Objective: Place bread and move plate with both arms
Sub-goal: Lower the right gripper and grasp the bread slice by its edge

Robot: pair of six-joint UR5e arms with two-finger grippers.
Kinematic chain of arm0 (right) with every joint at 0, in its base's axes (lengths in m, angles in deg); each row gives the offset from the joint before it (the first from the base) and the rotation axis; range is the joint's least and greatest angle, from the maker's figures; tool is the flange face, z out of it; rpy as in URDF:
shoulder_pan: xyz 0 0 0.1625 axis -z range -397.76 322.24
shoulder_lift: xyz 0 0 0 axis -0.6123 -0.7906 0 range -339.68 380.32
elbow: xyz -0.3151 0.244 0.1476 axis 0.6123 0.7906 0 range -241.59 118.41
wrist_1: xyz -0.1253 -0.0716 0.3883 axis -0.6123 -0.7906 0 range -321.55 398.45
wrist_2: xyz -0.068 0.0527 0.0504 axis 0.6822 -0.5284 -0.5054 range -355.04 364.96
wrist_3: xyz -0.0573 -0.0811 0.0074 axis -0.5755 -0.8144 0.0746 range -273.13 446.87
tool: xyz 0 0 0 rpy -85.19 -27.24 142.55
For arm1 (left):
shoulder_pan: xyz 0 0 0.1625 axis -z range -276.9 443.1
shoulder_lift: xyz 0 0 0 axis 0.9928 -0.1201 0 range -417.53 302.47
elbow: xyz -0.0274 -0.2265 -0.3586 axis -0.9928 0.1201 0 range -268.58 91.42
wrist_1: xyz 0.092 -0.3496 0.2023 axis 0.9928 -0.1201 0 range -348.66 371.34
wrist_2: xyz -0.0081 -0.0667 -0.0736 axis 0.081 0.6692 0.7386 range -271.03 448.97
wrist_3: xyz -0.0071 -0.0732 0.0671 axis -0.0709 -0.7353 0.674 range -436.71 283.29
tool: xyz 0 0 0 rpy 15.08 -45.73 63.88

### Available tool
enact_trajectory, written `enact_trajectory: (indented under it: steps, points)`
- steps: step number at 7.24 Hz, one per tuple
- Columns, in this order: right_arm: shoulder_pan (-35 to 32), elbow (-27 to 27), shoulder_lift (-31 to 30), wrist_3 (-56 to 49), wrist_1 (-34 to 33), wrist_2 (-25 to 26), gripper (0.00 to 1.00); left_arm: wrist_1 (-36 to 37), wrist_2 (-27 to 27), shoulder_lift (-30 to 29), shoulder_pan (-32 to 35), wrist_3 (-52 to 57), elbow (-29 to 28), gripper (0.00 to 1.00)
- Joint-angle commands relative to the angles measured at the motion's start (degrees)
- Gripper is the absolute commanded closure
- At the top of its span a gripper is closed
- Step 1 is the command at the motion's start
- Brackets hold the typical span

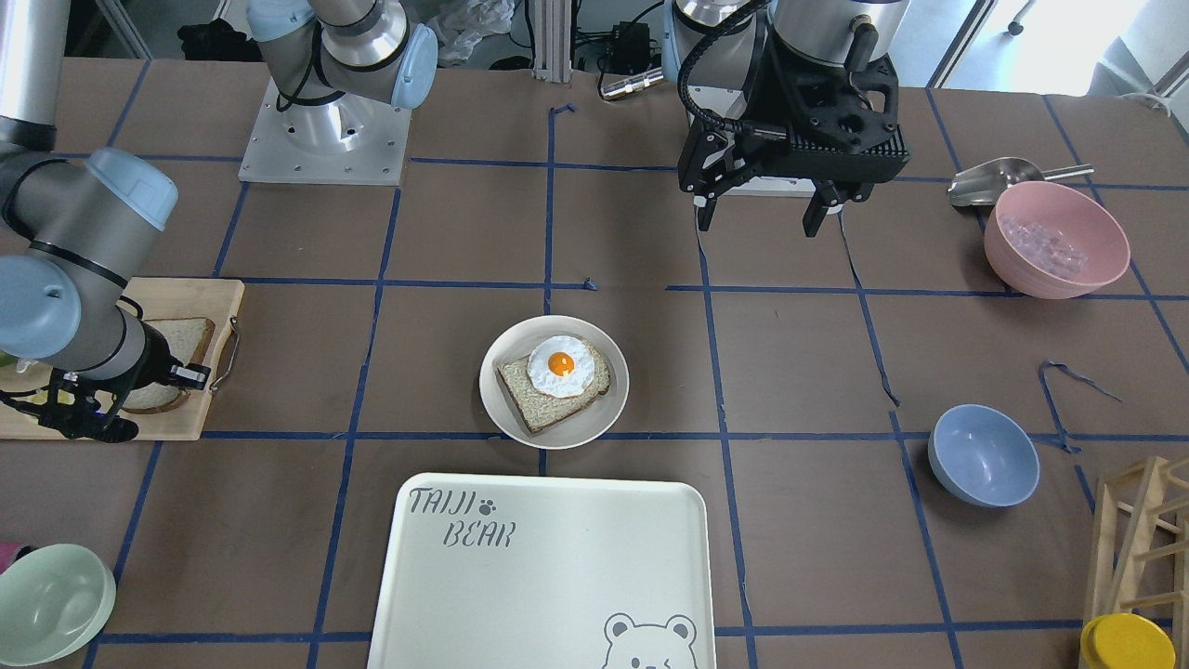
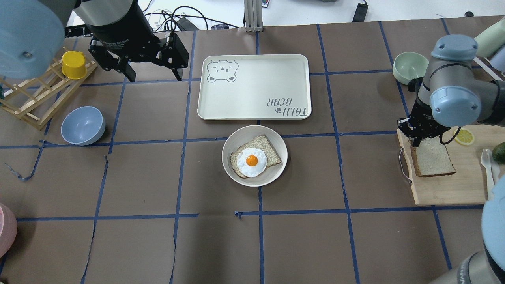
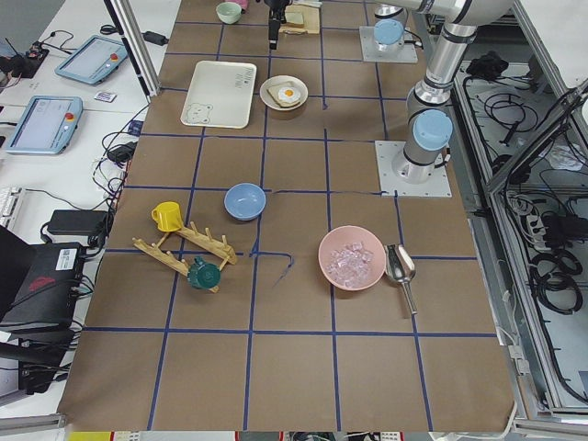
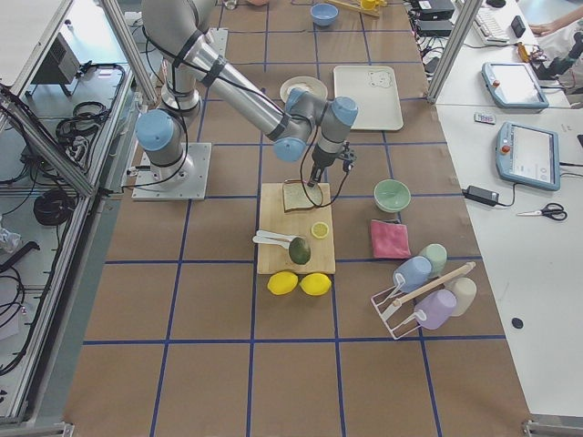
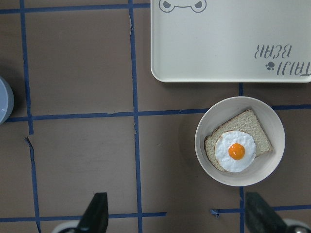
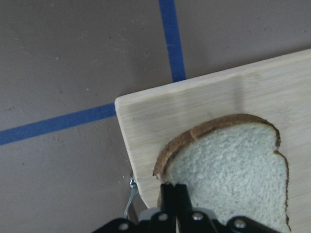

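The bread [image 2: 432,160] lies on a wooden cutting board [image 2: 446,191] at the table's right end. My right gripper [image 2: 420,138] stands over the slice's far edge, and in the right wrist view its fingers [image 6: 168,196] are pinched together above the bread [image 6: 233,165]. The plate [image 2: 230,146] sits mid-table and holds a slice topped with a fried egg [image 2: 251,161]. My left gripper [image 2: 153,75] hangs open and empty high over the table's left part, its fingertips [image 5: 98,213] wide apart. The plate also shows in the left wrist view [image 5: 204,145].
A white bear-printed tray [image 2: 254,86] lies just beyond the plate. A blue bowl [image 2: 83,125], a wooden rack with a yellow cup [image 2: 73,64], a green bowl [image 2: 410,67], a lemon slice [image 2: 464,136] and a pink bowl [image 1: 1056,239] stand around the edges.
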Motion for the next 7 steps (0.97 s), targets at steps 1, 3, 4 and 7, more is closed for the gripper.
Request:
enact_trajectory:
  steps: [1, 3, 4, 7]
  points:
    - [-0.41, 2.81, -0.53, 0.31, 5.49, -0.29, 1.0, 0.07, 0.01, -0.03, -0.09, 0.0, 0.09, 0.0]
    - [-1.98, 3.08, -3.15, 2.06, 8.65, -0.73, 1.0, 0.07, 0.19, -0.03, -0.09, -0.09, -0.08, 0.0]
    - [-4.78, 3.69, -5.52, 5.9, 11.45, -0.73, 1.0, 0.07, 0.19, -0.03, -0.09, 0.0, 0.18, 0.0]
    - [-12.25, 17.44, -6.25, 14.61, 29.34, -2.74, 1.0, -0.02, 0.19, -0.12, -0.09, -0.26, -0.17, 0.0]
